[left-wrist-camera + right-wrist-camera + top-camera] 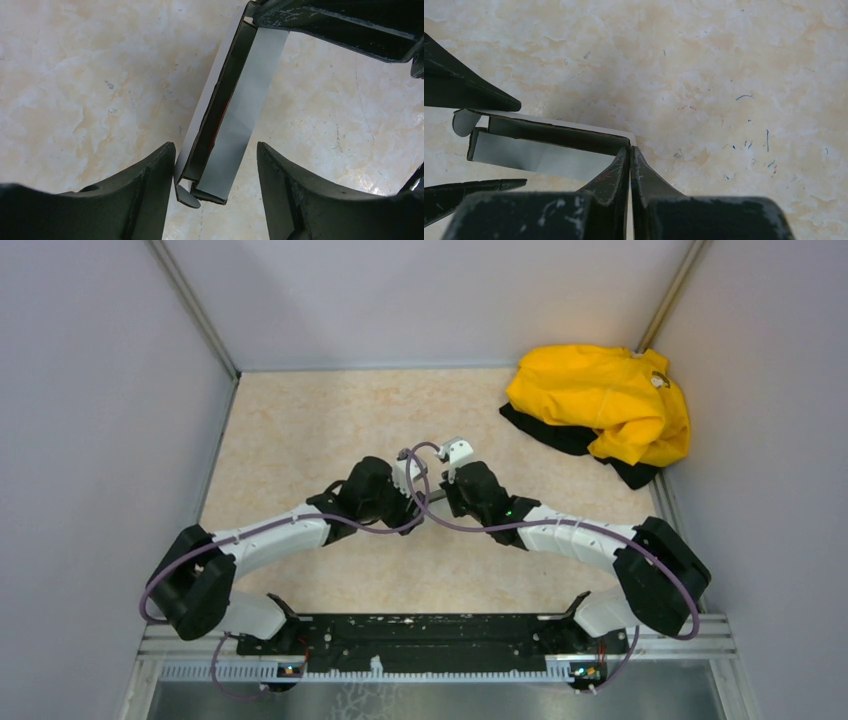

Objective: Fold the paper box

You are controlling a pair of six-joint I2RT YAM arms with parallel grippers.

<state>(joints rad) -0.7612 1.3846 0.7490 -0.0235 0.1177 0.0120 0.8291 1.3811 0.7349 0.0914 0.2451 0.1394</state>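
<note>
The paper box (240, 110) is a long, narrow, pale grey carton held above the marbled tabletop, its top open and a small rounded tab hanging at its near end. My right gripper (630, 155) is shut on the thin wall at one end of the paper box (539, 150). My left gripper (216, 165) is open around the other end; its left finger lies right against the box's side and its right finger stands apart. In the top view both grippers (428, 496) meet at mid-table and hide most of the box.
A yellow garment (610, 400) lies over black cloth at the back right corner. Grey walls close in the table on three sides. The black mounting rail (430, 635) runs along the near edge.
</note>
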